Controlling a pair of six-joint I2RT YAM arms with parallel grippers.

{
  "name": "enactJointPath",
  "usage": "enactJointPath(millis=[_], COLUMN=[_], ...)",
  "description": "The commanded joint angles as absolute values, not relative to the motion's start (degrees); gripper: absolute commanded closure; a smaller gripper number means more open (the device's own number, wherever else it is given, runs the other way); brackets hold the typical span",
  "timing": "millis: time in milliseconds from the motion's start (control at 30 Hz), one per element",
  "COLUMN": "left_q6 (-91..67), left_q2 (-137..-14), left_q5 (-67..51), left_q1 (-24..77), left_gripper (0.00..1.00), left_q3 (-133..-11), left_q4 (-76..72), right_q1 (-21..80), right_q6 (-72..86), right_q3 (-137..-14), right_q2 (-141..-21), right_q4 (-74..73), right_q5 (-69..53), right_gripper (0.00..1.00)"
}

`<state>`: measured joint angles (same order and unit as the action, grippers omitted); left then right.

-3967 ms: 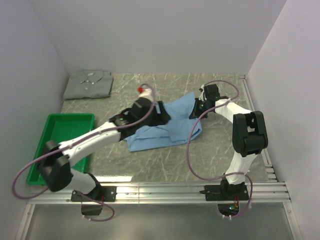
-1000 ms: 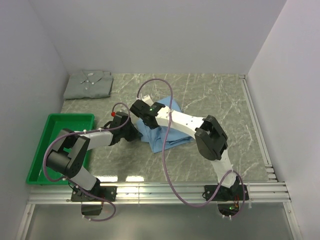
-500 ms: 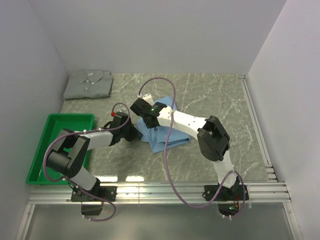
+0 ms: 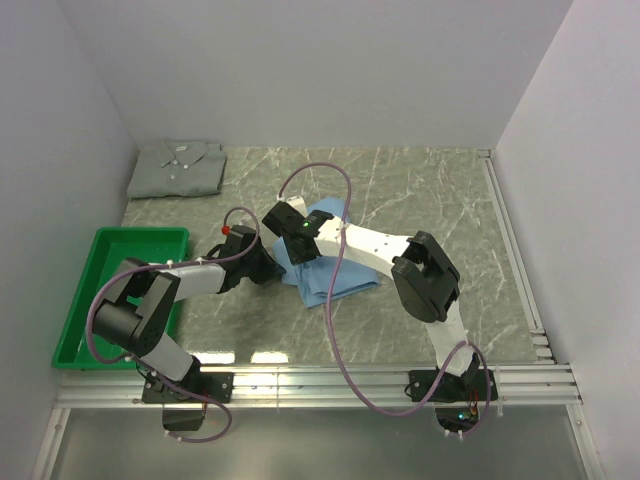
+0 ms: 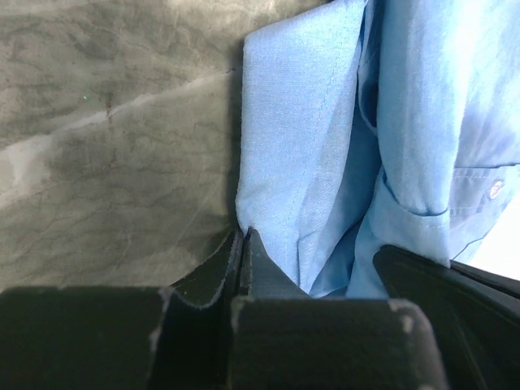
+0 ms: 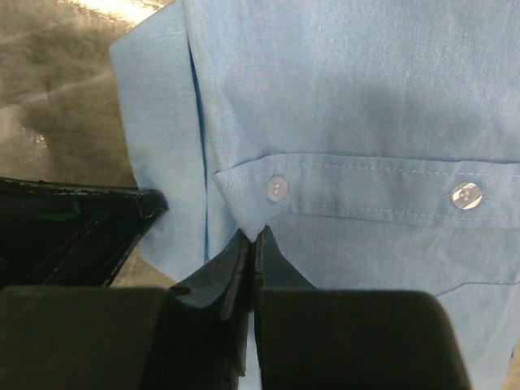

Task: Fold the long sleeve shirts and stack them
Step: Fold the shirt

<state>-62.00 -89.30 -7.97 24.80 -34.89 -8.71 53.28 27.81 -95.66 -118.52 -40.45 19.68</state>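
One shirt looks done: the pale grey-green shirt (image 4: 178, 168) lies folded just past the far end of the green tray (image 4: 120, 255). The light blue shirt (image 4: 355, 278), off the tray's long side toward mid-table, is only a partly folded bundle, and nothing is stacked. Both tools pinch its tray-side edge, the left gripper (image 5: 242, 240) on a hem fold and the right gripper (image 6: 253, 237) on the button placket, with your right arm (image 4: 375, 243) and its purple cable (image 4: 320, 166) crowding over the cloth.

Plain white walls (image 4: 300, 70) are standing around the table (image 4: 440, 200) at the back and on both sides. The table top is showing a grey-green marble pattern, and soft light is shining in pale patches (image 4: 225, 357) beside the metal rail (image 4: 330, 380) at its near edge.
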Motion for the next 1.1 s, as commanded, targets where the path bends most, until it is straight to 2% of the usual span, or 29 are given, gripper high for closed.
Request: enactJointPath(millis=[0, 300, 400, 433, 500, 567, 667, 767, 800, 867, 900, 933, 1000, 1067], left_q6=[-62.6, -62.8, -62.8, -62.8, -62.8, -62.8, -62.3, -61.6, -61.5, -61.0, -60.7, -60.3, -59.1, -57.4], left_q2=[-87.2, -86.9, -87.0, -86.9, -86.0, -84.6, -82.5, -80.3, -79.6, -77.5, -76.7, -75.9, -73.8, -73.0], left_q5=[-8.5, -8.1, -8.1, -7.9, -7.0, -6.2, -3.4, -1.2, -0.9, -0.2, -0.2, 1.4, 2.0, 1.9], left_q1=[25.0, 25.1, 25.2, 25.1, 25.2, 25.2, 25.1, 24.8, 24.7, 24.5, 24.4, 24.3, 24.3, 24.2], left_gripper=[0.99, 0.99, 0.99, 1.0, 1.0, 0.97, 0.9, 0.81, 0.73, 0.63, 0.51, 0.45, 0.35, 0.34], left_q3=[-34.5, -34.2, -34.0, -33.9, -33.9, -33.7, -33.2, -33.4, -33.6, -33.9, -34.6, -35.2, -37.4, -39.1], left_q4=[-10.8, -11.3, -11.3, -11.2, -10.4, -9.1, -7.0, -4.5, -3.8, -1.5, -0.6, -0.2, 3.5, 4.6], right_q1=[53.5, 53.4, 53.5, 53.4, 52.9, 52.6, 51.9, 50.2, 48.9, 47.5, 45.9, 45.3, 43.3, 42.5], right_q6=[30.5, 33.0, 33.6, 33.7, 33.7, 33.0, 32.1, 31.7, 31.8, 31.6, 31.8, 32.3, 33.5, 34.3], right_q3=[-96.8, -96.4, -95.9, -95.5, -94.8, -93.3, -90.4, -85.4, -82.1, -78.5, -74.7, -72.7, -66.9, -63.5], right_q2=[-116.1, -118.0, -118.0, -117.6, -115.2, -112.8, -107.4, -101.4, -98.3, -93.8, -92.5, -91.3, -88.5, -86.6], right_q4=[-39.4, -38.1, -37.3, -36.9, -35.7, -34.2, -31.4, -28.0, -26.0, -22.0, -20.4, -19.0, -14.5, -10.5], right_q5=[18.5, 14.4, 13.1, 12.9, 12.3, 10.9, 10.7, 9.1, 7.9, 2.4, 0.5, -1.6, -7.5, -10.9], right_gripper=[0.99, 0.94, 0.82, 0.74, 0.7, 0.61, 0.53, 0.52, 0.52, 0.53, 0.55, 0.56, 0.57, 0.58])
